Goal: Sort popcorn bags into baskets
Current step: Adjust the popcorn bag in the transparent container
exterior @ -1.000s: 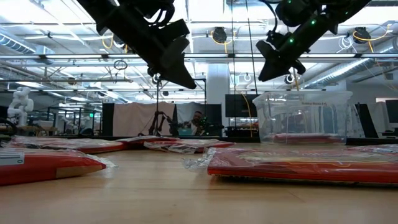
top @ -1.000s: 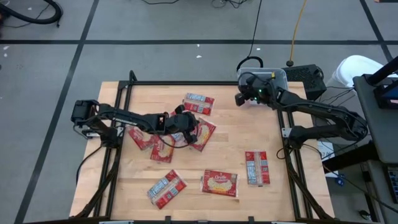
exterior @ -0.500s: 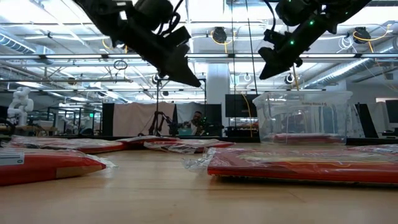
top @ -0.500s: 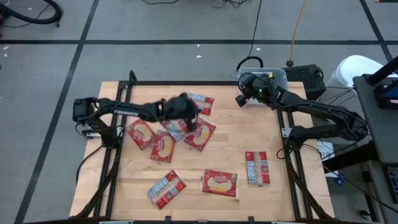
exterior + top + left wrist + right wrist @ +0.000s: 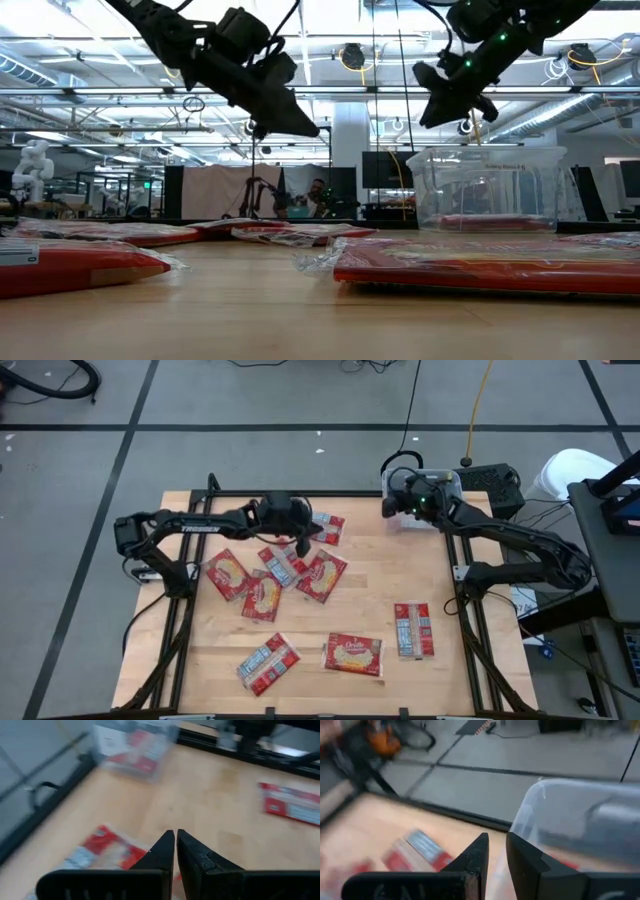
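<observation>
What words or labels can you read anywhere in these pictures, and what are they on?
"Orville", probably: on the cream-faced bag near the table's front edge, high view.
White lettering on the left arm: too small to read.
Label on the tub, low view: too small to read.
Print on the other bags, such as the one at the right: too small or blurred to read.

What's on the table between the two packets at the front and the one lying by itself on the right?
Nothing: in the high view only bare wood table lies between the front popcorn packet and the lone right packet.
</observation>
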Robot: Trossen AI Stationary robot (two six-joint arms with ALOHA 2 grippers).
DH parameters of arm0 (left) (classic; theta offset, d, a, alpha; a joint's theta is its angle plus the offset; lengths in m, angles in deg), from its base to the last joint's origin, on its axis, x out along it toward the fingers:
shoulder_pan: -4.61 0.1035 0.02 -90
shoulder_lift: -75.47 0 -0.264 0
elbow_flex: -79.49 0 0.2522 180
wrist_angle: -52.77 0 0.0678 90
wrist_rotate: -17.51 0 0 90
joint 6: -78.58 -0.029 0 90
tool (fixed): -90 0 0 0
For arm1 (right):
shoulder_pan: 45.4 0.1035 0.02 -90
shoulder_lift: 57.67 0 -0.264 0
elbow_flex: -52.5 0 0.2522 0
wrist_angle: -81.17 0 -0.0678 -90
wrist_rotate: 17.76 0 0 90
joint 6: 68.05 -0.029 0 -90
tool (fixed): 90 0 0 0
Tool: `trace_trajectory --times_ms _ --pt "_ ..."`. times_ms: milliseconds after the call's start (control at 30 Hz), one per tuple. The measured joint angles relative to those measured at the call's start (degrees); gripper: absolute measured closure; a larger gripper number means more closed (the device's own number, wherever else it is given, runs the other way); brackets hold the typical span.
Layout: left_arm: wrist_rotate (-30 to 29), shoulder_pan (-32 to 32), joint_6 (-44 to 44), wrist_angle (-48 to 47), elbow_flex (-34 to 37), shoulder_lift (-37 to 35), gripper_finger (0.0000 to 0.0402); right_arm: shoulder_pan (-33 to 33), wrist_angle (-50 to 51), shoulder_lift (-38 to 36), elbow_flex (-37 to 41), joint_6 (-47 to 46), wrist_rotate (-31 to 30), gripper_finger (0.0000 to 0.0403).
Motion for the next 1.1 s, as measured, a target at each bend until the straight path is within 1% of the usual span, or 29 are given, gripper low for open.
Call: trace_trajectory --times_ms 33,133,233,300,400,467,533,567,667,733,933,1000,1100 --pt "0.5 -0.4 0.4 -0.5 0.0 -0.3 0.0376 0.2 0.0 -0.3 -0.2 -2.9 0.4 0.0341" --pt "0.5 -1.8 0.0 -1.8 -0.1 -0.6 0.0376 0.5 0.3 -0.4 -1.8 -7.2 0.8 0.0341" --pt "0.4 -3.2 -0.3 -4.0 0.1 -0.3 0.0376 0.2 1.8 -0.3 -4.9 -7.8 6.2 0.0342" --pt "0.6 -4.0 -0.2 -4.3 0.1 -0.5 0.0376 -0.1 5.8 -0.4 -8.4 -7.6 8.6 0.0342" --pt "0.7 -4.8 1.9 -4.9 0.1 -0.4 0.0376 -0.2 13.7 -0.3 -13.8 -4.8 9.5 0.0342" --pt "0.5 -5.3 4.8 -4.8 0.0 -0.4 0.0376 -1.0 18.8 -0.3 -17.4 -2.0 9.7 0.0342" --pt "0.5 -6.1 9.0 -4.7 0.0 -0.4 0.0376 -2.8 24.1 -0.3 -20.9 -1.2 10.1 0.0342" --pt "0.2 -6.5 11.6 -4.7 0.0 -0.4 0.0376 -4.0 26.4 -0.2 -22.4 -0.7 11.4 0.0342" --pt "-3.2 -8.5 18.2 -4.1 -0.4 -0.4 0.0376 -8.2 30.3 0.4 -25.8 3.0 17.2 0.0341" --pt "-5.8 -10.0 20.6 -4.0 -0.8 -0.4 0.0376 -11.1 32.6 1.3 -27.3 3.6 20.6 0.0341" --pt "-15.3 -14.8 26.9 -4.1 -2.1 -0.4 0.0376 -18.4 37.2 7.4 -28.0 6.4 29.7 0.0341" --pt "-17.6 -16.0 27.8 -4.1 -3.0 -0.4 0.0376 -19.7 37.1 10.1 -28.0 9.4 32.0 0.0341" --pt "-19.7 -17.5 27.9 -4.0 -4.4 -0.4 0.0376 -21.4 35.7 14.5 -28.0 11.3 32.4 0.0338"
